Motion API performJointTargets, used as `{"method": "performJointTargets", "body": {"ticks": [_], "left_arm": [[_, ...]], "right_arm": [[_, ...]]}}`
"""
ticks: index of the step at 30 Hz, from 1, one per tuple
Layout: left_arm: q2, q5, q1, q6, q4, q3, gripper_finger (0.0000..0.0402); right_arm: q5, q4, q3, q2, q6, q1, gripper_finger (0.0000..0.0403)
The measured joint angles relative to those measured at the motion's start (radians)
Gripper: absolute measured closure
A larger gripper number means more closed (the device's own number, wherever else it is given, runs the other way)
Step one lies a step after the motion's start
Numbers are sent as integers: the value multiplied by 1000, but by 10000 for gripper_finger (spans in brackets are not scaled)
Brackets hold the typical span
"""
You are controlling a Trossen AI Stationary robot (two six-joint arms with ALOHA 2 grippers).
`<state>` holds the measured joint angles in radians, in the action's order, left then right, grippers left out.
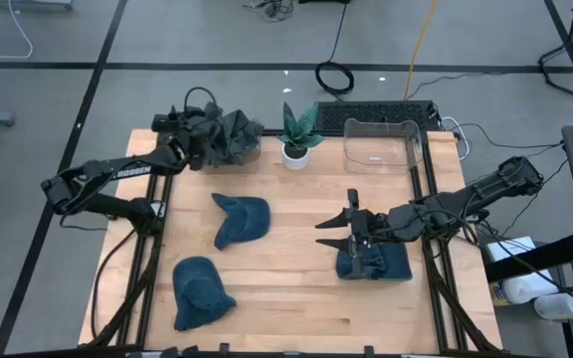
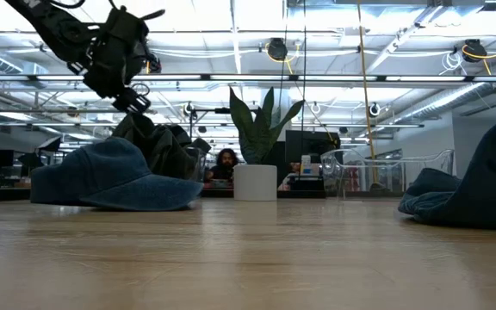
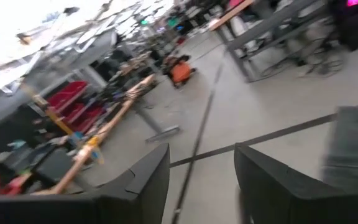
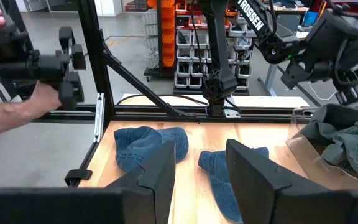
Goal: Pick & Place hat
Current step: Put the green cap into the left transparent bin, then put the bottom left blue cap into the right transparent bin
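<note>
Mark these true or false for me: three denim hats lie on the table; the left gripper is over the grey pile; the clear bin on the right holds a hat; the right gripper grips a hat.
1. Three denim hats lie on the table. True.
2. The left gripper is over the grey pile. True.
3. The clear bin holds a hat. False: no hat shows inside.
4. The right gripper grips a hat. False: its fingers stand apart, nothing between.

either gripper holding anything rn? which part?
Nothing held. Left gripper is open above the grey-green cloth pile; right gripper is open and empty by a blue denim hat.
</note>
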<state>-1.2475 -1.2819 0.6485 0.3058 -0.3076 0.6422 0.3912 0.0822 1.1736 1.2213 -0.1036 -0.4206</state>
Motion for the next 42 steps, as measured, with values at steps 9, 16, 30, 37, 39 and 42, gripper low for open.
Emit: {"method": "performJointTargets", "body": {"ticks": [9, 16, 30, 37, 39, 42], "left_arm": [[-22, 35, -73, -149, 74, 0, 215], [-14, 60, -98, -135, 70, 0, 200], [93, 641, -223, -221, 141, 0, 191], [106, 951, -287, -283, 244, 0, 190], [106, 1045, -308, -287, 253, 0, 194], [106, 1191, -345, -290, 262, 0, 200]], "right_arm": [[0, 0, 0, 0, 0, 0, 273], [0, 0, 0, 0, 0, 0, 273], [0, 0, 0, 0, 0, 0, 273], [0, 0, 0, 0, 0, 0, 273], [0, 0, 0, 0, 0, 0, 273], [0, 0, 0, 0, 0, 0, 273]]}}
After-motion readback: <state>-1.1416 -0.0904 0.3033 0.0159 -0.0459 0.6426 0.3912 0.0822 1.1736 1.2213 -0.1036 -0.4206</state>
